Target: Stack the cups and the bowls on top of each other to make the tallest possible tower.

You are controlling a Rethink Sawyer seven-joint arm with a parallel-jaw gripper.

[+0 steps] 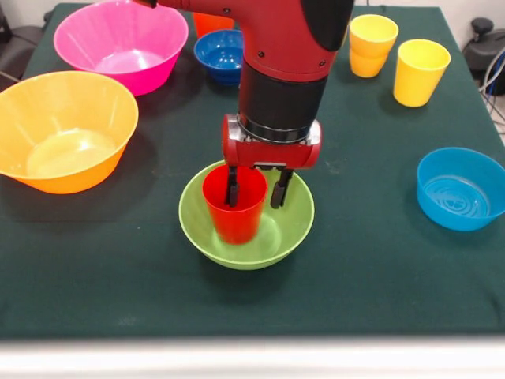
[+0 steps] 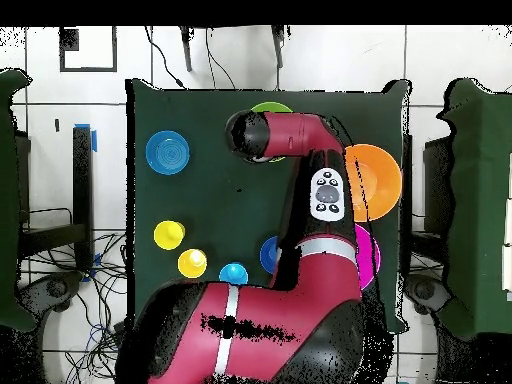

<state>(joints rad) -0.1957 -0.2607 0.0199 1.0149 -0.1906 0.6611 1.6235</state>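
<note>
A red cup (image 1: 235,217) stands upright inside the green bowl (image 1: 288,229) at the table's middle front. My gripper (image 1: 257,189) hangs straight down over them, open. One finger is inside the cup and the other is outside its right wall, down in the bowl. In the overhead view the arm covers the cup and only a sliver of the green bowl (image 2: 270,108) shows. No taller tower stands anywhere.
Pink bowl (image 1: 118,39) and yellow-orange bowl (image 1: 63,134) sit at the left. The dark blue bowl (image 1: 217,54) and an orange cup (image 1: 209,21) are behind the arm. Two yellow cups (image 1: 371,43) (image 1: 420,71) are far right, the light blue bowl (image 1: 461,188) right, and the light blue cup (image 2: 233,273) near the base.
</note>
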